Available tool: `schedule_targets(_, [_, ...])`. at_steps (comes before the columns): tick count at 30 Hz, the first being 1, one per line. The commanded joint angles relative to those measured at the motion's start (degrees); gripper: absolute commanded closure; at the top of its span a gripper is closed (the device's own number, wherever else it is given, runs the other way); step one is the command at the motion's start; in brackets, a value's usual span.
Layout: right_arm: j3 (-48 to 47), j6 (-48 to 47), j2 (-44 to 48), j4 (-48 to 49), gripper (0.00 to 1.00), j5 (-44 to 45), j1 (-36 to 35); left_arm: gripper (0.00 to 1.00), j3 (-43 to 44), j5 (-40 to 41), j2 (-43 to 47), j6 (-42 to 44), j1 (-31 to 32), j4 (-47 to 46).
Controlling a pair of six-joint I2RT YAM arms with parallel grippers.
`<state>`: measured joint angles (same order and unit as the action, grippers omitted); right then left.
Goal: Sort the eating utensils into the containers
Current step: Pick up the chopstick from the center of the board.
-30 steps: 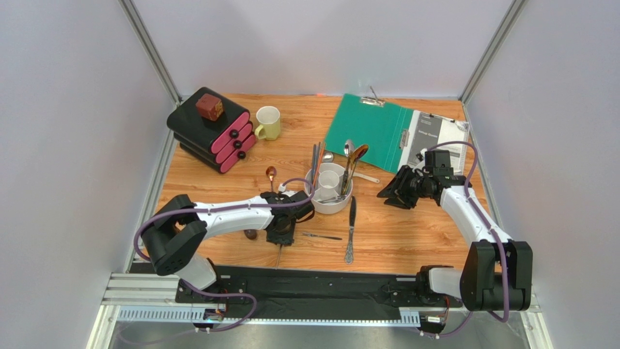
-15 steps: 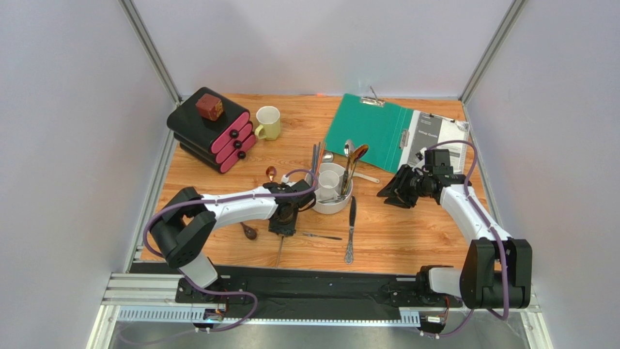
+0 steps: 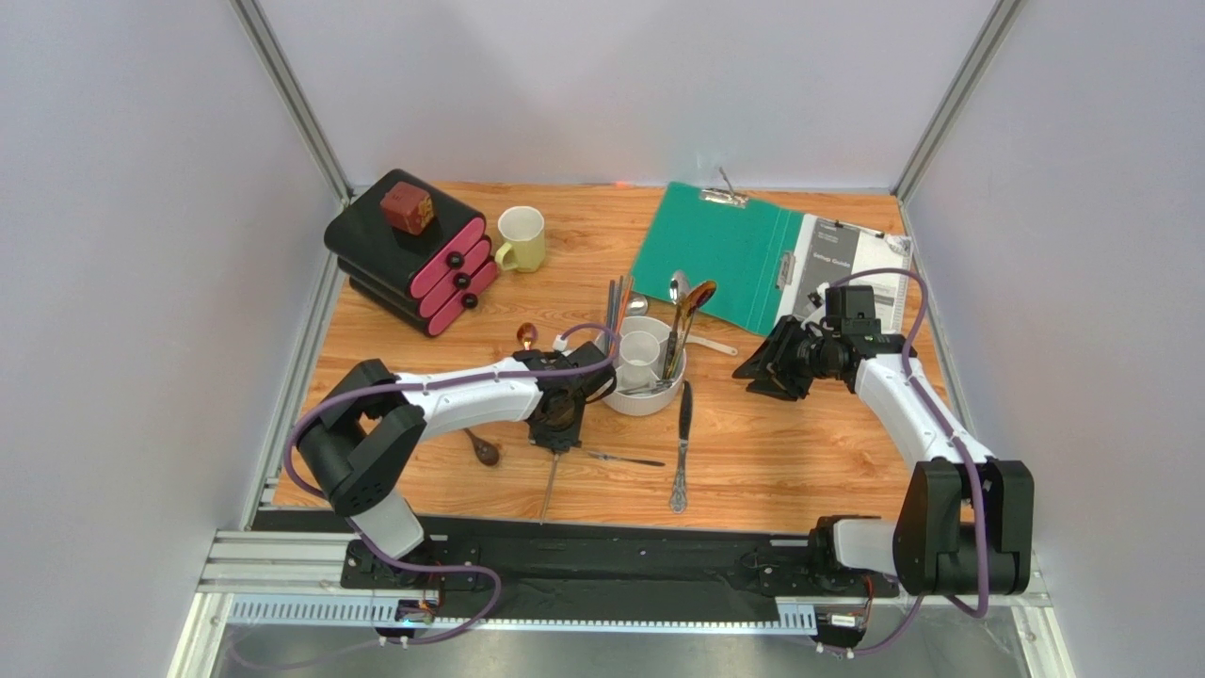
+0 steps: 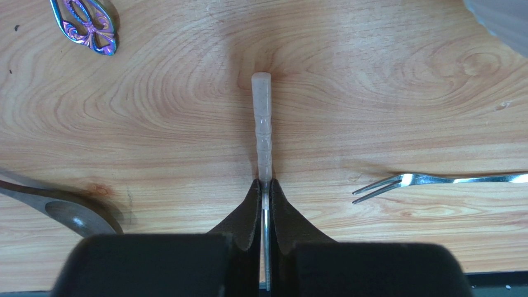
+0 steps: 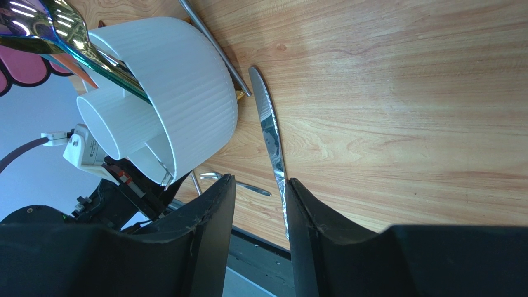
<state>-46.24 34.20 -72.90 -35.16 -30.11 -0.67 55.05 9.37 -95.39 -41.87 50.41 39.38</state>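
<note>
One pale-handled utensil (image 4: 262, 124) sits pinched between the left gripper (image 4: 264, 184) jaws.

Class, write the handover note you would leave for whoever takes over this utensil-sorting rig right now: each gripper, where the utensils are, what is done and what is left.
Left gripper: fingers shut on a slim pale-handled utensil, low at the table.
Right gripper: open, empty, near a silver knife beside the white holder.
Done: several utensils stand in the holder.
To do: the held utensil, the knife, a small fork, a dark spoon and an iridescent-handled piece are not yet in the holder.
</note>
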Motion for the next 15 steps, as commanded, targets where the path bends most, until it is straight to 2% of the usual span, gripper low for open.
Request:
schedule_targets(1, [-2.37, -0.53, -0.4, 0.88, 0.59, -0.48, 0.14, 1.0, -6.44, -2.07, -0.59, -1.29, -0.05, -3.43])
schedule_targets(5, [-2.1, 0.17, -0.75, 2.02, 0.59, -0.92, 0.14, 1.0, -7.76, 0.99, 7.91, -1.2, -0.14, -1.77])
schedule_targets(11, [-1.49, 1.66, -0.22, 3.43, 0.59, -0.92, 0.23, 1.0, -2.93, 7.68, 18.21, 0.2, -1.89, 3.42])
schedule_targets(15, [-2.19, 1.93, -0.31, 3.69, 0.59, -0.48, 0.05, 1.0, 2.5, 10.23, 23.49, 4.06, -4.62, 2.03])
